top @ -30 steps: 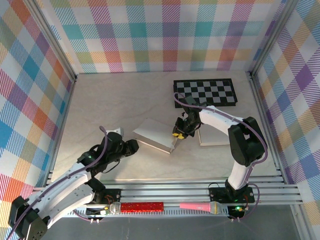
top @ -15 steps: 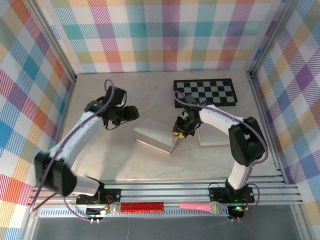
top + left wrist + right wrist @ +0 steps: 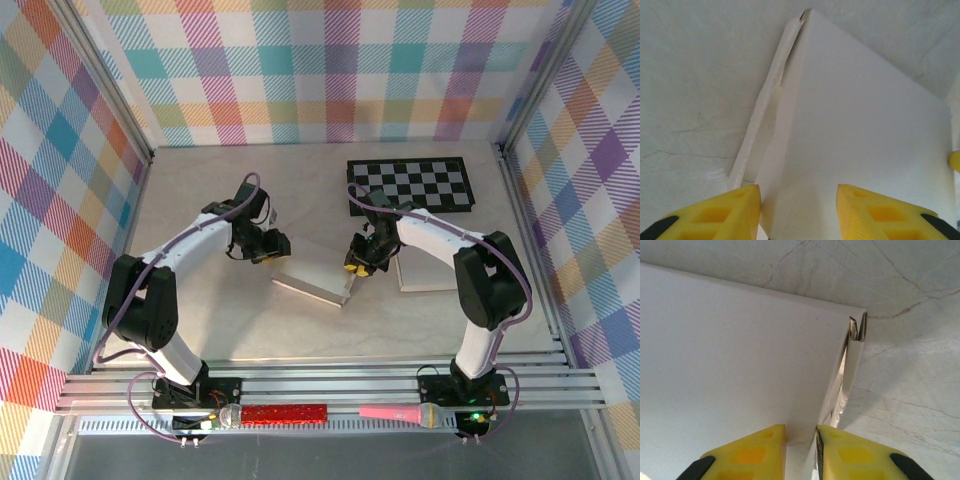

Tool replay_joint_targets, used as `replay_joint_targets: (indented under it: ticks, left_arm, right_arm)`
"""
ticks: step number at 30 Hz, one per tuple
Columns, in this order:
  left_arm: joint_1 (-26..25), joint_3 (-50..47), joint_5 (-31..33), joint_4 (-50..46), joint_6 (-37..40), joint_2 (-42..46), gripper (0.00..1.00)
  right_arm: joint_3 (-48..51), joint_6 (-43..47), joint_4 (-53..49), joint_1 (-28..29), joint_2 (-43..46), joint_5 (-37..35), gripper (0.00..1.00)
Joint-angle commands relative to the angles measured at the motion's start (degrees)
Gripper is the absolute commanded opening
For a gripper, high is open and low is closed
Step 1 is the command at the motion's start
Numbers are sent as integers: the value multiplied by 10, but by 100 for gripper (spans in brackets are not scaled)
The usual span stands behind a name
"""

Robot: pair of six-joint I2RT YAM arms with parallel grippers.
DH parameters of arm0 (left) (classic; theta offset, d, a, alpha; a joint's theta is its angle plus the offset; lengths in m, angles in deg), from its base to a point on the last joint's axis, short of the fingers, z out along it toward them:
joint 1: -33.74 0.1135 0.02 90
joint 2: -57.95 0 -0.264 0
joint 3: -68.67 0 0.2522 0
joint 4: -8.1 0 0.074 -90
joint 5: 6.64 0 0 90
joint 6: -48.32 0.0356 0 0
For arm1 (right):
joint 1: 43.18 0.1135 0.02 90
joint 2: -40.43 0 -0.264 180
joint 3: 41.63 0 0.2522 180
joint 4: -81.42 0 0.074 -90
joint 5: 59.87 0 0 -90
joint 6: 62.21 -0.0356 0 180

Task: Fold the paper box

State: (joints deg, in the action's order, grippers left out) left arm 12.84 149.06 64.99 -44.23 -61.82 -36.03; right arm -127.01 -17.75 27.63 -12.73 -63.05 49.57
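Note:
The paper box (image 3: 312, 272) is a flat white carton lying mid-table, one side wall standing slightly off its top panel. My left gripper (image 3: 271, 246) is at its left corner; in the left wrist view the yellow fingers (image 3: 798, 212) stand open astride that corner of the box (image 3: 860, 130), the left one against the loose side wall. My right gripper (image 3: 354, 268) is at the box's right corner. The right wrist view has those jaws (image 3: 801, 452) part open over the box's edge wall (image 3: 740, 350), white card visible between them.
A black-and-white checkerboard (image 3: 410, 185) lies at the back right. Another flat white card piece (image 3: 428, 276) rests under the right arm. A red glitter stick (image 3: 285, 413) and a pink microphone (image 3: 400, 412) sit on the front rail. Plaid walls enclose the table.
The left arm swung from the front left, up past the far left, and down to the box's left corner, its jaws narrowing. The right arm kept its place.

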Motion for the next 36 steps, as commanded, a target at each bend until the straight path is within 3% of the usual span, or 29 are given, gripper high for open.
replay_joint_targets:
  ticks: [1,4,8,13,20,25,36]
  left_arm:
    - [1,-24,-21,25,-7,21,42]
    - [1,-42,-15,36,-8,30,41]
    - [0,-60,-28,53,-20,35,30]
    - [-1,-89,-32,71,-37,51,24]
    - [-7,-114,-30,81,-45,60,22]
    - [-12,-131,-28,94,-60,68,22]
    - [-24,-141,-12,73,-66,72,27]
  right_arm:
    - [-19,15,-15,3,-11,-5,23]
    - [-28,22,-22,2,-14,-9,23]
    - [-40,35,-34,-3,-21,-14,23]
    - [-46,49,-39,-12,-26,-9,24]
    - [-24,44,-51,-16,15,-2,30]
    - [36,6,-12,-16,57,45,38]
    - [72,-12,20,-9,33,71,32]
